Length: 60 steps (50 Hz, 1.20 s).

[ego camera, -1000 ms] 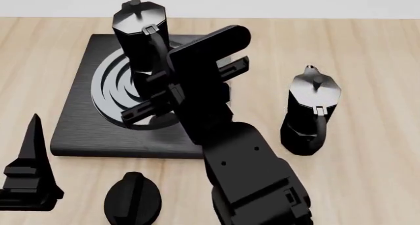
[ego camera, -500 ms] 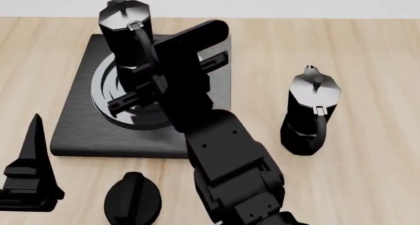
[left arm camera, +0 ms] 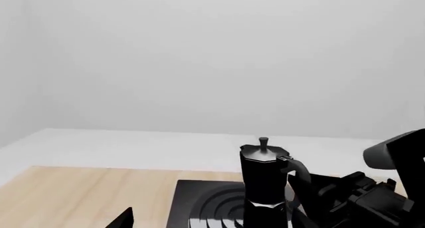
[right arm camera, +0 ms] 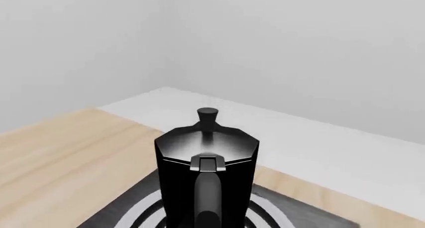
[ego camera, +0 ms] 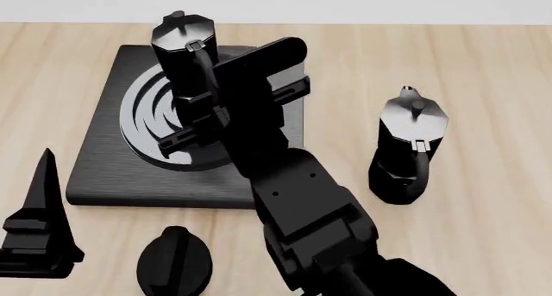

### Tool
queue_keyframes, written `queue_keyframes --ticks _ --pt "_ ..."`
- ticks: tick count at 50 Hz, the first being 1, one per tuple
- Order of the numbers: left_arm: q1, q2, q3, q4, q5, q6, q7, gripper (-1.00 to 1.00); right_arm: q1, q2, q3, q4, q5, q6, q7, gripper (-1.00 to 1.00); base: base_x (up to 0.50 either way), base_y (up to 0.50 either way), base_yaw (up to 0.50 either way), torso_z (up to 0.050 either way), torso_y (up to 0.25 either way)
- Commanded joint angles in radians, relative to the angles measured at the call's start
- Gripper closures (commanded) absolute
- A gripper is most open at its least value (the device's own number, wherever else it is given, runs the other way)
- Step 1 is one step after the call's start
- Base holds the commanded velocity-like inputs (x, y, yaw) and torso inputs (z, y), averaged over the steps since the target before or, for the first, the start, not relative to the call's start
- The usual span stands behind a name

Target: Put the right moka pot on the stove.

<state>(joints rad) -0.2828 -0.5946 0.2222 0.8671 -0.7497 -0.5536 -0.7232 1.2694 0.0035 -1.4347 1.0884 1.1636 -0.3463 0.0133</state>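
On the wooden table (ego camera: 483,63): everything I work with sits on this light plank surface, which fills most of the head view.
Stove (ego camera: 103,173): a flat black slab on my left half of the table, its burner rings (ego camera: 142,115) raised in the middle. The rings are my target, since a pot set on them stands centred.
Right arm (ego camera: 311,225): it reaches across from the lower right and diagonally over the stove's near corner, hiding that part of the slab.
Right moka pot (ego camera: 183,50): upright over the far side of the rings, handle turned back toward my wrist. That is why the right wrist view looks straight down the handle. Its base is hidden in the head view and cut off in the left wrist view, so I cannot tell whether it touches the rings.
Other moka pot (ego camera: 407,147): stands alone on bare wood, well apart from the stove on its right, out of my way.
Right gripper (ego camera: 205,101): I judge it clamped on the pot's handle, which runs straight into it. The fingers themselves are hidden.
Left gripper (ego camera: 39,225): parked just off the stove's near left corner. I cannot tell whether it is apart or together.
Knob (ego camera: 174,262): small, round and black, near the stove's front edge, untouched.
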Motion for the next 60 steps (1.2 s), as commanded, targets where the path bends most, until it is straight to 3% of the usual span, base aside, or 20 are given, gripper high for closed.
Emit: queue_keyframes --ticks 1,27,28,34,49,60 --pt "0.003 -0.001 -0.003 0.003 -0.005 0.009 -0.001 -1.0 0.009 -0.003 -0.105 0.031 0.02 -0.02 0.043 1.0 0.0 0.0 0.0 0.0 0.0" --pt "0.001 -0.008 -0.001 0.003 -0.01 0.014 -0.006 -1.0 -0.023 0.021 -0.098 -0.01 0.009 0.056 0.055 1.0 0.0 0.0 0.0 0.0 0.0" --pt "0.006 -0.008 0.002 0.003 -0.002 0.019 -0.003 -1.0 -0.022 0.02 -0.098 -0.001 0.01 0.061 0.051 -1.0 0.0 0.0 0.0 0.0 0.0" --pt "0.0 -0.009 0.001 0.001 -0.008 0.015 -0.008 -1.0 -0.012 0.095 -0.091 -0.132 0.023 0.084 0.107 -1.0 0.0 0.0 0.0 0.0 0.0" --pt "0.002 -0.011 0.006 0.0 0.002 0.012 -0.021 -1.0 0.016 0.535 -0.118 -0.894 -0.022 0.11 0.43 -1.0 0.0 0.0 0.0 0.0 0.0" --pt "-0.001 -0.015 0.014 0.0 0.008 0.002 -0.034 -1.0 0.037 0.781 -0.119 -1.303 -0.08 0.102 0.588 -1.0 0.0 0.0 0.0 0.0 0.0"
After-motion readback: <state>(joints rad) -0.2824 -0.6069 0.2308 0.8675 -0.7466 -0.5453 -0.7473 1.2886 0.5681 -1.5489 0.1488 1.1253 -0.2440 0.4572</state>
